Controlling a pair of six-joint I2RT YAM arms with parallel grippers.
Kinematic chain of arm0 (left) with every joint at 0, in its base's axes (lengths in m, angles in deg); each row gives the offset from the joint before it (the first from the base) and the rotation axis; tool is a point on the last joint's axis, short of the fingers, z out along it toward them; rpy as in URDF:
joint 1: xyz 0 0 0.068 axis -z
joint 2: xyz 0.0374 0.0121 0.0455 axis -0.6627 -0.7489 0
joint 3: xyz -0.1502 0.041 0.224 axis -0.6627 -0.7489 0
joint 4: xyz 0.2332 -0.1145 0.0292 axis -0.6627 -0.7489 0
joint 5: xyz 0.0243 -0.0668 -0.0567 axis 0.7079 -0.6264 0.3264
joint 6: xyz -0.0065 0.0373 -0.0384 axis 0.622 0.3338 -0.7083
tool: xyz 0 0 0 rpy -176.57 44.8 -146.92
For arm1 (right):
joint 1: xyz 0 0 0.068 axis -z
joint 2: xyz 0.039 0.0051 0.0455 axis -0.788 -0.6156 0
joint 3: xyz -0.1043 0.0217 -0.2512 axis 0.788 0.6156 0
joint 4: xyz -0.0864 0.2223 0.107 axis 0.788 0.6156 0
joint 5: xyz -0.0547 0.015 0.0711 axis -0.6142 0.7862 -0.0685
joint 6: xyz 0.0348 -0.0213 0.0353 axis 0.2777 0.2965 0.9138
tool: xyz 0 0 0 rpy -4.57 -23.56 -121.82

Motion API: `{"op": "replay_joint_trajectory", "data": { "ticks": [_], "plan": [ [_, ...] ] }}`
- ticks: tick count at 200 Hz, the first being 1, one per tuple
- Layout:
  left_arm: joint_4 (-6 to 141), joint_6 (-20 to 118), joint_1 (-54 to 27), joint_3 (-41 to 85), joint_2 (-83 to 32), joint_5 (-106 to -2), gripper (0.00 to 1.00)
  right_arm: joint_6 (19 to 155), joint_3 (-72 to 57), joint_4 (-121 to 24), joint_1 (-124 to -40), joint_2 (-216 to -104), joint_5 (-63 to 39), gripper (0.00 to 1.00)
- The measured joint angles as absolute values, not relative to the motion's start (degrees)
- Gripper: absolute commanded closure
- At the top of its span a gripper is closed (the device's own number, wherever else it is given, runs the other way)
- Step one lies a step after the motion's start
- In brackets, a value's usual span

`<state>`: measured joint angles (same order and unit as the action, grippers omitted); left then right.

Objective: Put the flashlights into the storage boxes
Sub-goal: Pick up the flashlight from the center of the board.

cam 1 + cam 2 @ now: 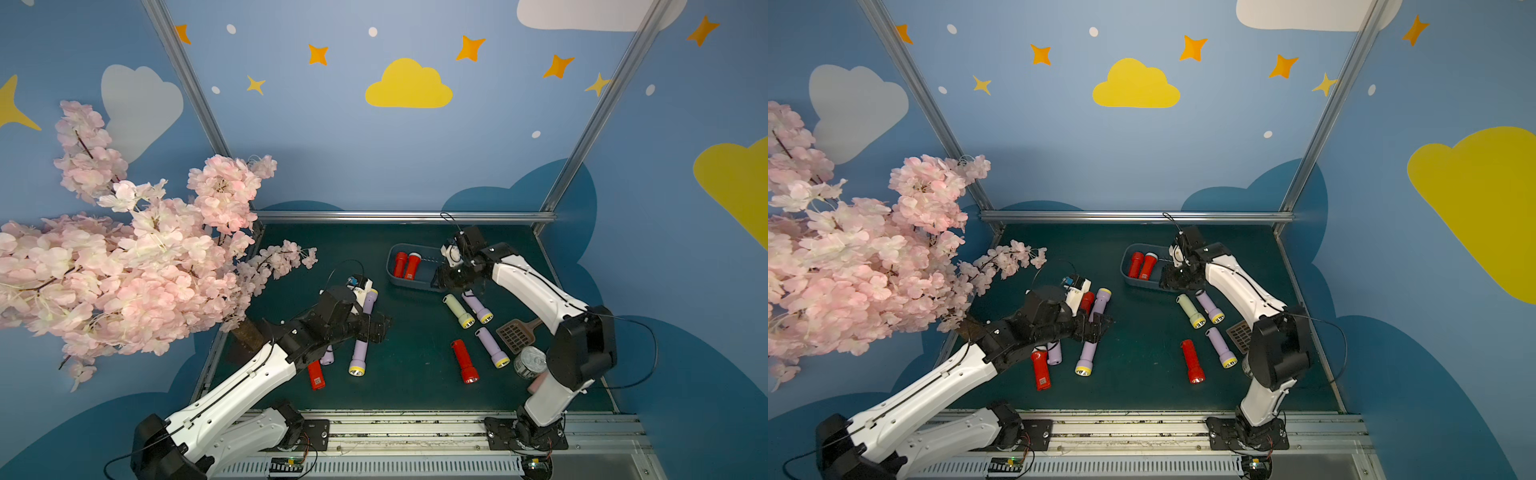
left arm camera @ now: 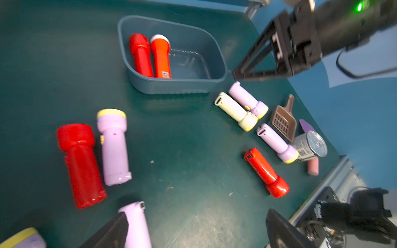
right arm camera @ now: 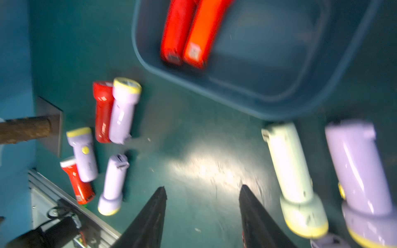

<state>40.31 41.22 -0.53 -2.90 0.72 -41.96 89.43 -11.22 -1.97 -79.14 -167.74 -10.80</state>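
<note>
Two red flashlights [image 1: 401, 264] are tucked in the blue bin [image 1: 410, 286], about mid-frame in both top views; other flashlights [image 1: 465, 360] are scattered on the mat [image 1: 415, 374]. Left gripper [image 2: 195, 213] is spread wide and empty, right gripper [image 3: 203, 187] is kept half open, nothing gripped.

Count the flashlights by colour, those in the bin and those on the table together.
Red flashlights: 5, two of them in the dark blue-grey bin
Lilac flashlights: 5
Pale yellow flashlight: 1
Total: 11
</note>
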Motion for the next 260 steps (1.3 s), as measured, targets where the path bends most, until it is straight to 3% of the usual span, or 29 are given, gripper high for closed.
{"op": "replay_joint_trajectory", "data": {
  "ticks": [63,115,189,260],
  "plan": [
    [43.1,38.4,11.6,-4.5,-1.6,-38.3,0.01,92.8,13.2,-2.2,-81.7,-148.8,-14.7,0.49],
    [45.1,35.0,20.7,-7.7,-4.4,-32.5,0.01,96.8,26.1,-5.0,-83.5,-141.0,-15.1,0.50],
    [45.5,32.8,26.1,-7.7,-7.4,-27.0,0.01,98.0,30.0,-9.2,-84.0,-141.7,-16.6,0.49],
    [44.5,32.6,26.1,-9.9,-2.4,-23.0,0.01,95.5,26.3,-11.0,-84.0,-153.7,-18.5,0.51]
  ]
}}
